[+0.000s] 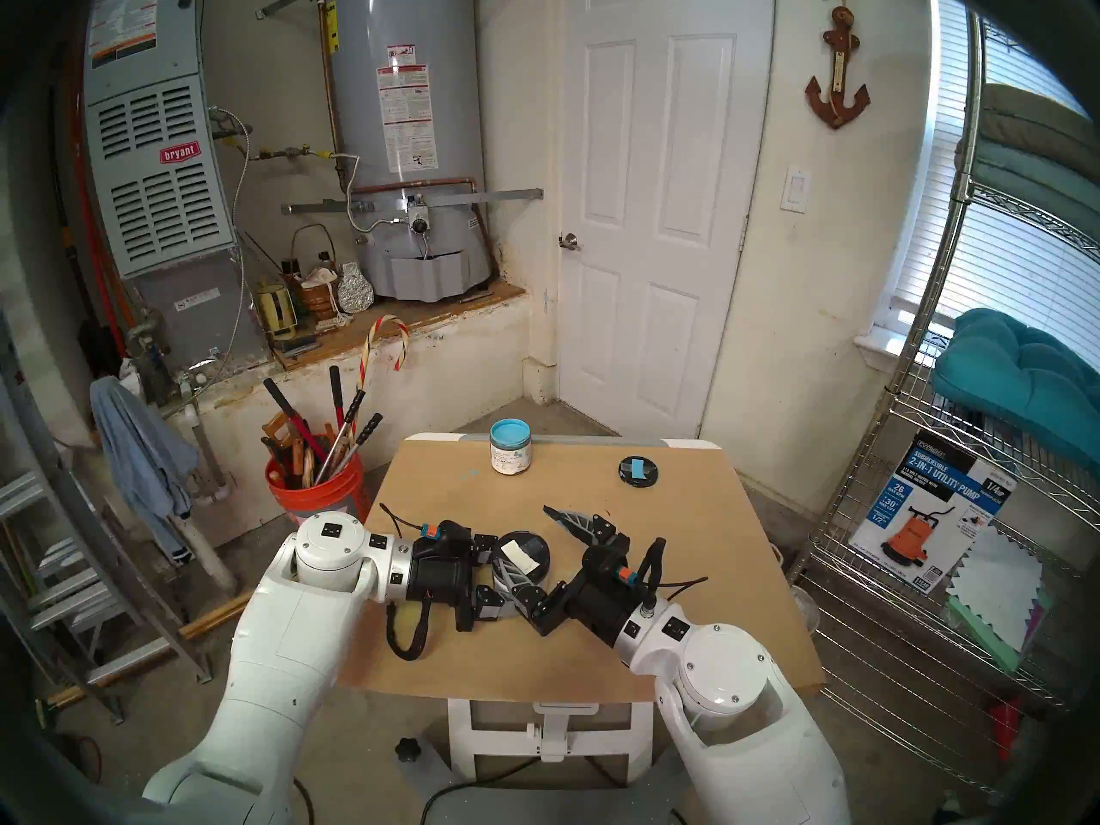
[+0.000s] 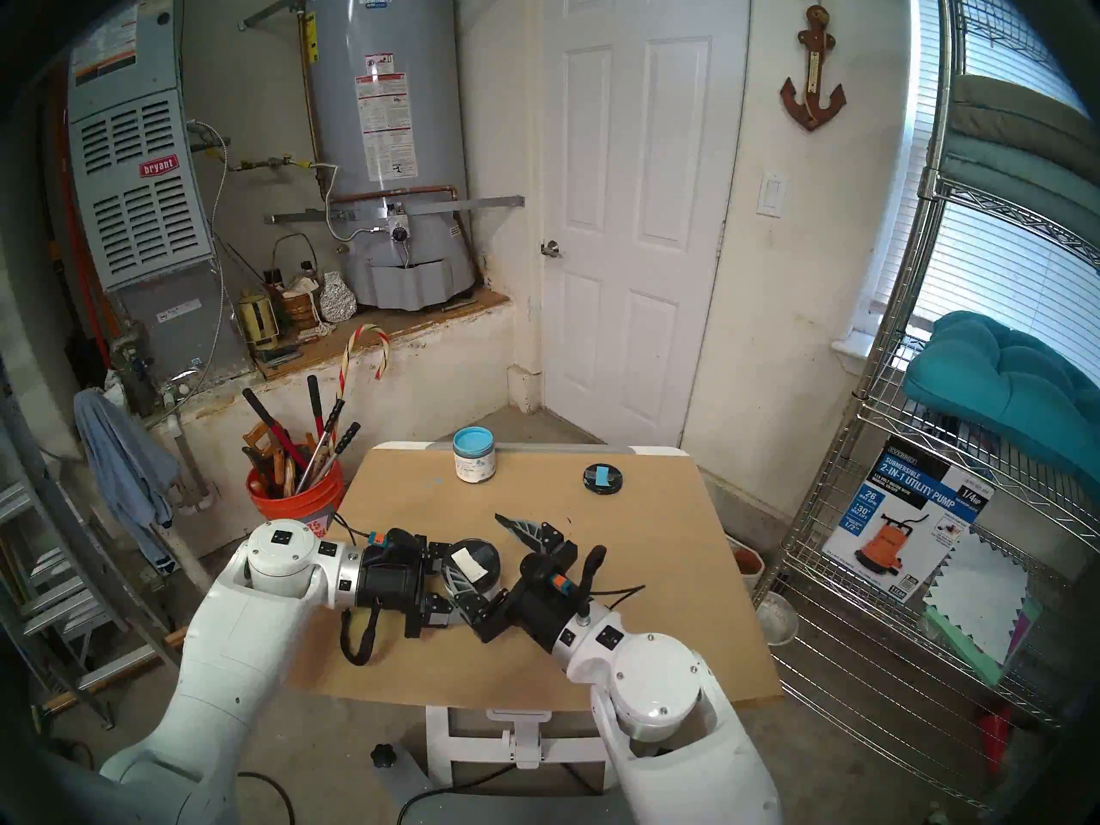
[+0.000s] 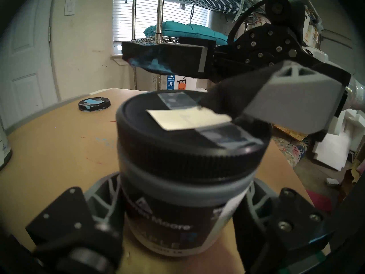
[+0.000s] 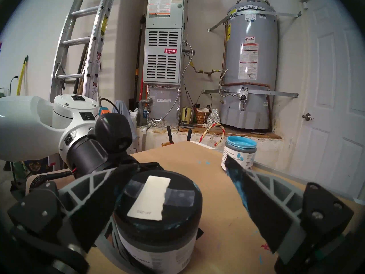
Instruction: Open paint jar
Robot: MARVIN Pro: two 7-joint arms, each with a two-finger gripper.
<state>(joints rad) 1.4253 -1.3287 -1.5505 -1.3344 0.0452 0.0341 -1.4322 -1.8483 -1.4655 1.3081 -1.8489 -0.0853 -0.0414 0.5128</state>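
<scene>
Gripping the paint jar [image 3: 177,204] by its labelled body, the left gripper [image 1: 512,574] is holding it at the desk's [image 1: 684,568] near middle, its black lid [image 4: 158,198] with a white tape strip still sitting on. The right gripper [image 1: 544,559] is spreading its fingers wide around that lid. Farther back, an open jar of light-blue paint [image 1: 509,449] and a blue-taped lid [image 1: 637,469] are resting well apart.

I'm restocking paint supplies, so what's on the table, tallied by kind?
Jars: 2, the paint jar clamped in the left gripper, and the open blue-paint jar
Lids: 2, the white-taped lid on the held jar, and the loose blue-taped lid
Total: 4
</scene>
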